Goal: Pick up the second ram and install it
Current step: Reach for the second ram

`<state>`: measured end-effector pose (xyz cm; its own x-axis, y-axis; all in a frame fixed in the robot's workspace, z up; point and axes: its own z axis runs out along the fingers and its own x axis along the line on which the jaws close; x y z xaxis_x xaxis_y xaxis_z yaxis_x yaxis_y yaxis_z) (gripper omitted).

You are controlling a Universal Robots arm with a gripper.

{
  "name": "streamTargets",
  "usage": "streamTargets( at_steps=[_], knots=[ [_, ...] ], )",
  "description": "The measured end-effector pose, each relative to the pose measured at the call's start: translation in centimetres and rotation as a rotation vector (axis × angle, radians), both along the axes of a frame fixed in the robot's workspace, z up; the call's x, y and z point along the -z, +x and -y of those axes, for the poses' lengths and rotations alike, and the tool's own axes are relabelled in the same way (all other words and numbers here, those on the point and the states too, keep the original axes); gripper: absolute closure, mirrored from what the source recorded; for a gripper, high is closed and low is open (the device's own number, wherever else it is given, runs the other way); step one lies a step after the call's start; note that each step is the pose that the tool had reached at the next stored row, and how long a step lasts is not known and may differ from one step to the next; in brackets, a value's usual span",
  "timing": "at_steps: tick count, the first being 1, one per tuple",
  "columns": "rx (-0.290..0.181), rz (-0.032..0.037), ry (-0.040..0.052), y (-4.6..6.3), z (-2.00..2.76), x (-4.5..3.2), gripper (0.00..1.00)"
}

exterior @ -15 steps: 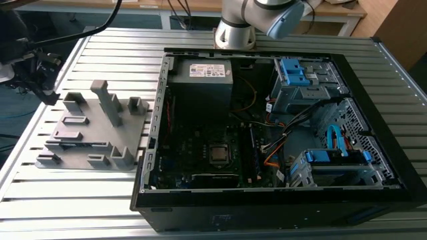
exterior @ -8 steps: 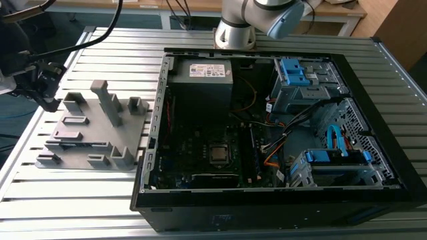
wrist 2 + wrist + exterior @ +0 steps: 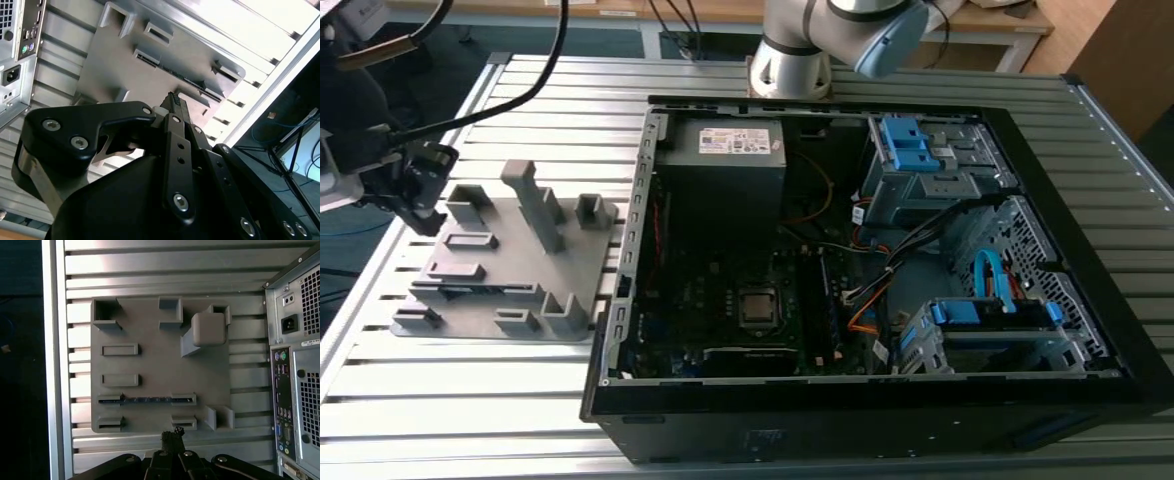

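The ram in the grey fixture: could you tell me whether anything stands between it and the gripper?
Nothing visible blocks it. In the first wrist view the ram lies uncovered in its slot on the fixture, and the gripper is at the fixture's edge, with only a low holder between them.

Open computer case (image 3: pixel 854 425) beside a grey fixture (image 3: pixel 507 272) on a slatted metal table (image 3: pixel 454 410).
In the exterior view the black case fills the centre and the exterior view's right. Inside are a grey power supply (image 3: pixel 720 170) at upper centre, blue drive cages (image 3: pixel 914 145) at upper right and a processor socket (image 3: pixel 758 305) mid-frame. The fixture lies just beside the case, on the exterior view's left.
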<state>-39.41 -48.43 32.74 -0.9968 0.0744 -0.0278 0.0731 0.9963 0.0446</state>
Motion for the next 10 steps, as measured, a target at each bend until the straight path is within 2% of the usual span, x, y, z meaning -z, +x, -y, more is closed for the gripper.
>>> streamTargets(
  at_steps=[10],
  knots=[
    [0.0, 0.0, 0.0001, -0.1, 0.26, 1.22, 0.9]
  ],
)
